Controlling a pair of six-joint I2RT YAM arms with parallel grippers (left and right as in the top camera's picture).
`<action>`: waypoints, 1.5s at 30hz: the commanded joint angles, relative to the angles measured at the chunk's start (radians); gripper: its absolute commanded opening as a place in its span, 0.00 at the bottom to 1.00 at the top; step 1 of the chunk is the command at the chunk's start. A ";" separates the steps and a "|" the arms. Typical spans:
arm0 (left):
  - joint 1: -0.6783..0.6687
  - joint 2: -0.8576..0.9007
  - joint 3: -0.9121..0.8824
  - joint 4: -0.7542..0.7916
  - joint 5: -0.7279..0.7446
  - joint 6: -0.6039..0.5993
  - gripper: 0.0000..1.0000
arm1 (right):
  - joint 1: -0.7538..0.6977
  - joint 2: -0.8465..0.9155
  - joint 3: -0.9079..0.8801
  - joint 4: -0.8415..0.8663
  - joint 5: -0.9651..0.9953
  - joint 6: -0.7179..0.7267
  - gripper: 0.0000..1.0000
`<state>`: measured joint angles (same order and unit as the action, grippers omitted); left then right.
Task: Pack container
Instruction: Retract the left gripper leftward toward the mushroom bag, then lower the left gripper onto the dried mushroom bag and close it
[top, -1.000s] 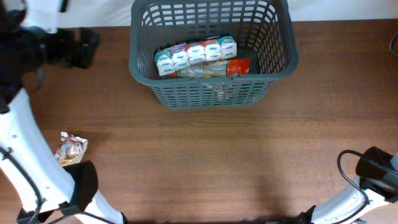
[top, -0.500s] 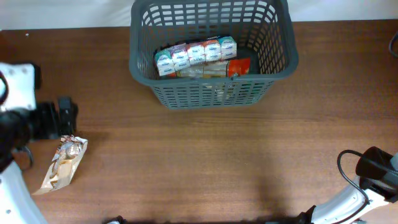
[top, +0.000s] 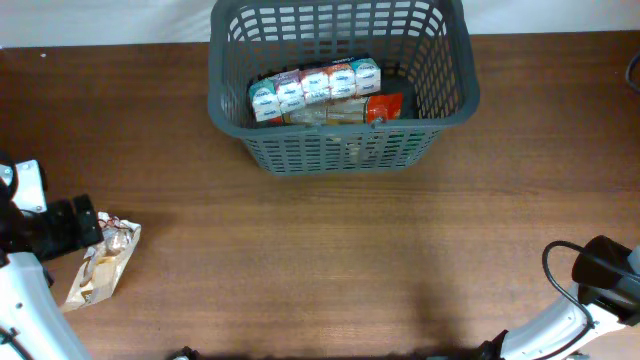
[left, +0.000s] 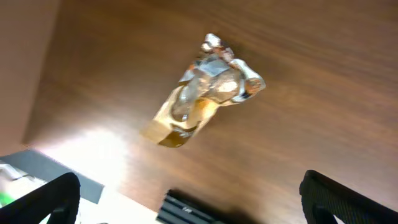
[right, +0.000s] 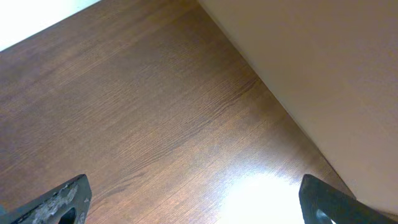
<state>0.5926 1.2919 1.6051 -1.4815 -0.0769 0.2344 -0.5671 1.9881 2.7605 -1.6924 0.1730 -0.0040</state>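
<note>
- The container (top: 340, 150) is sitting at the middle of the far edge of the bench (top: 350, 260), upright, with its open top facing up.
- A row of small cartons (top: 315, 85) is lying across the container's floor, and an orange packet (top: 385, 105) is lying just beside them on the right.
- A crinkled clear snack bag (top: 103, 262) is lying flat by the left edge of the bench, toward the near-left corner and well apart from the container.
- The left end effector (top: 85, 225) is hovering at the left edge, just beside the far end of the snack bag. In the left wrist view its fingers are standing spread wide with nothing between them (left: 188, 180), and the snack bag (left: 205, 87) is lying ahead of them.
- The right end effector (right: 193, 186) is pointing at bare wood by a bench edge, its fingers spread and gripping nothing.
- The right arm (top: 600, 275) is showing at the near-right corner.
</note>
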 joint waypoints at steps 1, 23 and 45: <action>0.006 0.016 -0.004 -0.008 0.163 -0.013 0.99 | -0.003 0.003 -0.002 -0.006 -0.005 0.006 0.99; 0.006 0.146 -0.163 0.114 -0.121 0.055 0.99 | -0.003 0.003 -0.002 -0.006 -0.006 0.006 0.99; 0.029 0.331 -0.166 0.076 -0.029 0.390 0.99 | -0.003 0.003 -0.002 -0.006 -0.006 0.006 0.99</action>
<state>0.6044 1.6020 1.4433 -1.4025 -0.1112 0.6006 -0.5671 1.9881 2.7605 -1.6924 0.1730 -0.0040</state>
